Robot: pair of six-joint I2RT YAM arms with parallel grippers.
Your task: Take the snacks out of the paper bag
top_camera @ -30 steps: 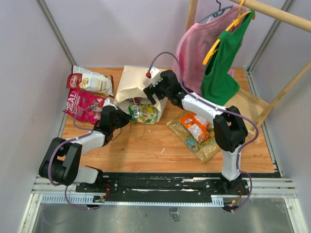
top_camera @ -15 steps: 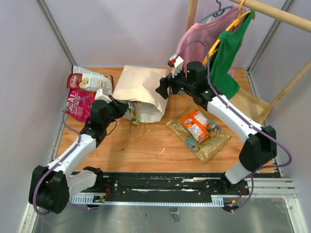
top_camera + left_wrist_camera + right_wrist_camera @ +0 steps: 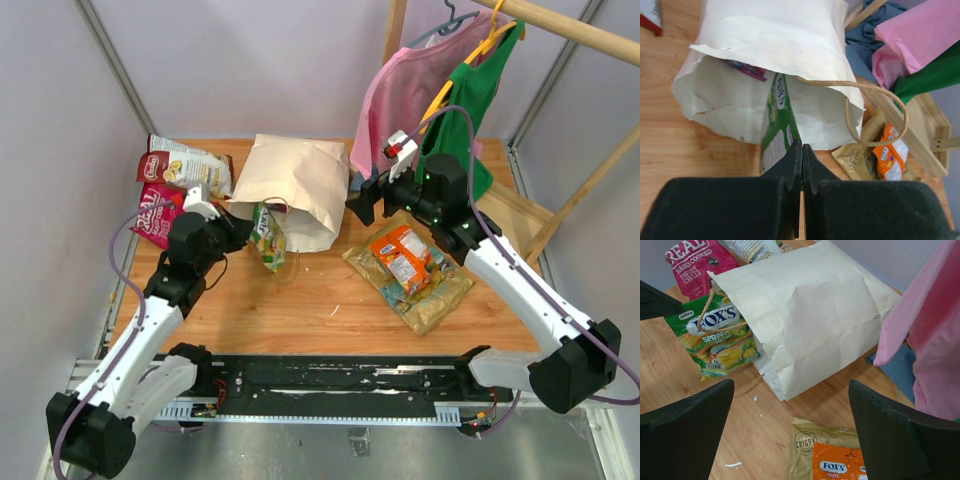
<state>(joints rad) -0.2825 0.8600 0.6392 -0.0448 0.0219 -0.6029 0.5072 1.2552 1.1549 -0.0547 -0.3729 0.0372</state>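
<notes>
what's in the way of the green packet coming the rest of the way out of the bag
Only a thin loop handle of the paper bag lies across the green packet, which the left gripper pinches at the bag's mouth. Nothing else visible blocks it.

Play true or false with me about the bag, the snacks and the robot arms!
1. The bag lies on its side. True.
2. The left end effector is shut on the green packet. True.
3. The right end effector grips the orange packet. False: it is open and holds nothing.
4. The orange packet is inside the bag. False: it lies outside, on top of the tan packet.
5. A pink shirt hangs beside a green shirt. True.
</notes>
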